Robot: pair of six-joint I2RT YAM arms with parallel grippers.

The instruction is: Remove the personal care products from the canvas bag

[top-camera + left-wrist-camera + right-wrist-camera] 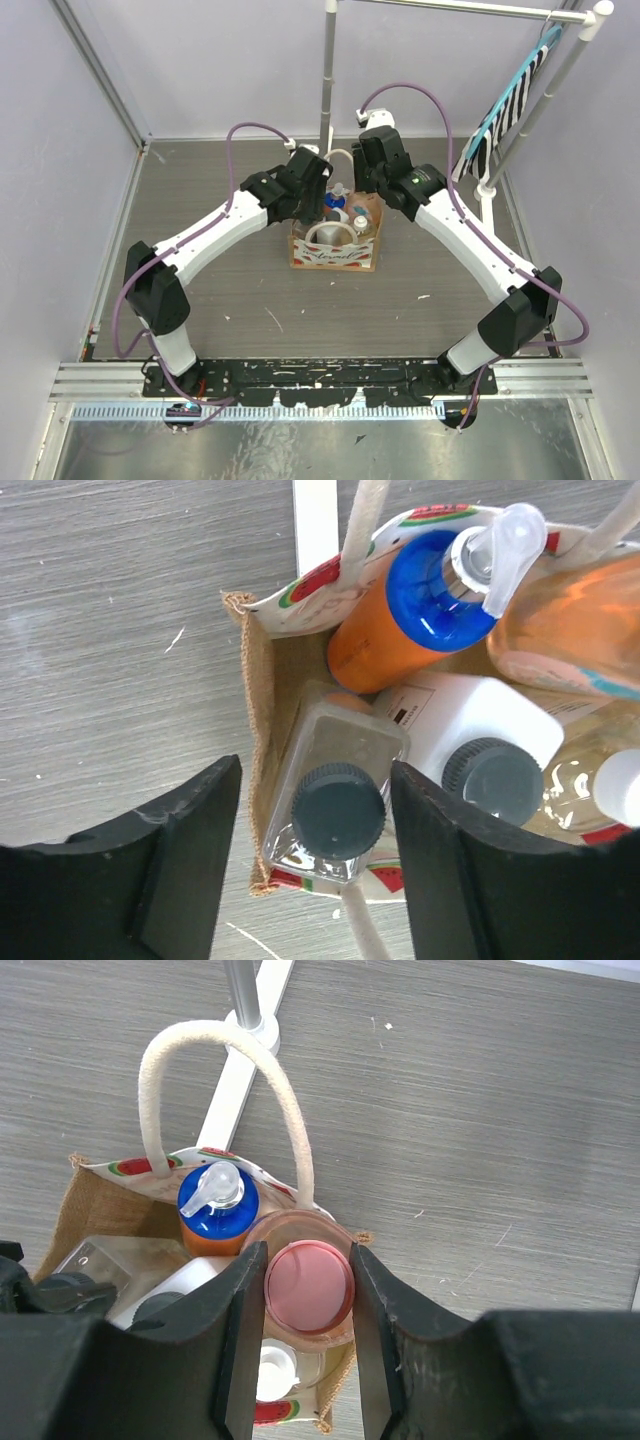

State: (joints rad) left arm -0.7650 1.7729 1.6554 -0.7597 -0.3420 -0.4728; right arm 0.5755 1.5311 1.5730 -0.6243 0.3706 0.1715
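The tan canvas bag point(335, 252) with watermelon print stands mid-table and holds several bottles. In the right wrist view, my right gripper point(308, 1260) is shut on the pink cap of the peach bottle point(308, 1288), which is still in the bag point(95, 1200). In the left wrist view, my left gripper point(315, 780) is open, its fingers point(190, 860) on either side of the clear square bottle with a dark cap point(338, 810), with gaps. Beside it are an orange bottle with a blue pump cap point(430, 590), a white bottle with a dark cap point(490, 770) and a white-capped bottle point(275, 1370).
The bag's white rope handle point(220, 1035) arches beside the peach bottle. A clothes rack pole point(328, 80) and its white base bar point(245, 1070) stand just behind the bag. A black-and-white striped cloth point(510, 105) hangs at the back right. Walls enclose the table.
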